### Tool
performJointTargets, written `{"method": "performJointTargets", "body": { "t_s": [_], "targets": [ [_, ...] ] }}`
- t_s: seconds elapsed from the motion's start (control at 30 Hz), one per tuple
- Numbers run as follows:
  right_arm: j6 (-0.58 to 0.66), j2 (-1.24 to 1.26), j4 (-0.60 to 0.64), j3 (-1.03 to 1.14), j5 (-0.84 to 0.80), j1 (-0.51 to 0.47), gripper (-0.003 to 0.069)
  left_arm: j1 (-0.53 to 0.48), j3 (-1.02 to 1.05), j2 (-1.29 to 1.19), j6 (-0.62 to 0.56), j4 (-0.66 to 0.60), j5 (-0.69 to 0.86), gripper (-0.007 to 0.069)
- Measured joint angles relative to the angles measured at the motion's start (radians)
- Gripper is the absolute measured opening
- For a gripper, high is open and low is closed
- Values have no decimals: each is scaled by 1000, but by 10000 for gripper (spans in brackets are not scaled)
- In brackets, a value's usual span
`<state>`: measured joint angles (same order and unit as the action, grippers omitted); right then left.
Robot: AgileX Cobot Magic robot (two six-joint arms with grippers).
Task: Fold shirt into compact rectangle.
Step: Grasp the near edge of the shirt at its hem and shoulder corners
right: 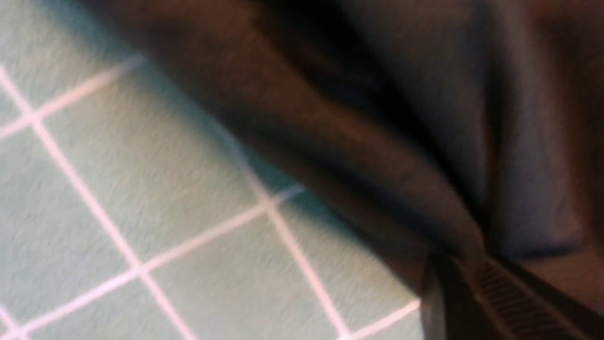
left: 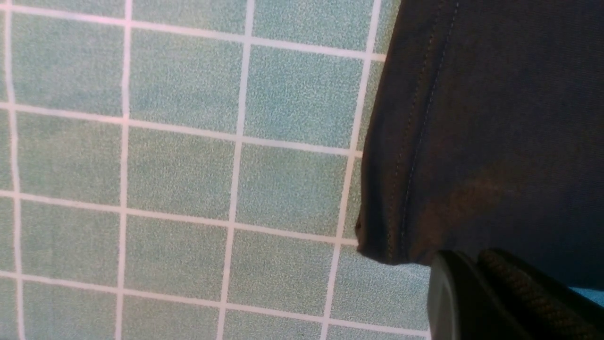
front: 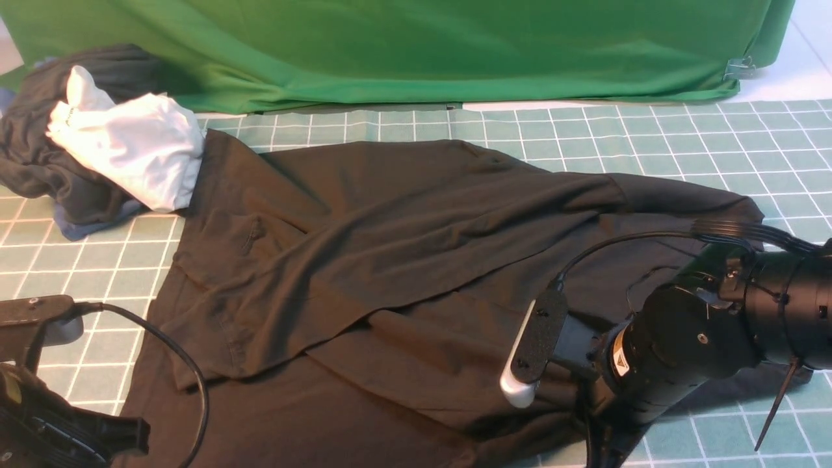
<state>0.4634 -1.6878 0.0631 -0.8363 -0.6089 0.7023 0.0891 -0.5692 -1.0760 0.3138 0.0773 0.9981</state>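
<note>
The dark brown-black shirt (front: pixel 390 247) lies spread on the teal grid mat (front: pixel 715 143), with one layer folded diagonally over the body; its print and neck label are hidden. My right arm (front: pixel 682 338) reaches down onto the shirt's near right edge, where its own wrist covers the fingertips. In the right wrist view the right gripper (right: pixel 465 264) is closing on the shirt (right: pixel 377 156), whose cloth rises off the mat in a taut ridge. In the left wrist view the left gripper (left: pixel 467 259) is shut at the stitched hem corner of the shirt (left: pixel 472 118).
A small white garment (front: pixel 130 149) rests on a dark grey garment (front: pixel 39 143) with a blue edge at the far left, touching the shirt's far corner. A green cloth (front: pixel 416 45) hangs along the back. My left arm (front: pixel 39 416) sits at the near left.
</note>
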Motion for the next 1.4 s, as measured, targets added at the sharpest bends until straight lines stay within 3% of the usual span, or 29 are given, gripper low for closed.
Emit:
{"method": "performJointTargets", "body": {
  "t_s": [0.2, 0.37, 0.63, 0.87, 1.0, 1.13, 1.23, 1.4],
  "targets": [
    [-108, 1, 2, -4, -158, 5, 25, 0, 0, 0, 0, 0, -1, 10],
    [-126, 1, 39, -1, -267, 5, 23, 0, 0, 0, 0, 0, 2, 10],
    [-134, 32, 71, -1, -265, 6, 22, -2, 6, 0, 23, 4, 20, 10],
    [-137, 244, 71, -1, -257, 6, 22, -106, 40, -47, 35, 2, 10, 10],
    [-138, 394, 71, 0, -256, 6, 22, -179, 44, -148, -33, -38, -21, 10],
    [-138, 462, 71, 0, -254, 6, 22, -186, 44, -212, -116, -77, -53, 18],
    [-139, 480, 71, 0, -256, 6, 22, -186, 44, -234, -148, -89, -81, 47],
    [-141, 481, 71, 0, -249, 6, 22, -186, 44, -236, -193, -91, -115, 248]
  ]
}}
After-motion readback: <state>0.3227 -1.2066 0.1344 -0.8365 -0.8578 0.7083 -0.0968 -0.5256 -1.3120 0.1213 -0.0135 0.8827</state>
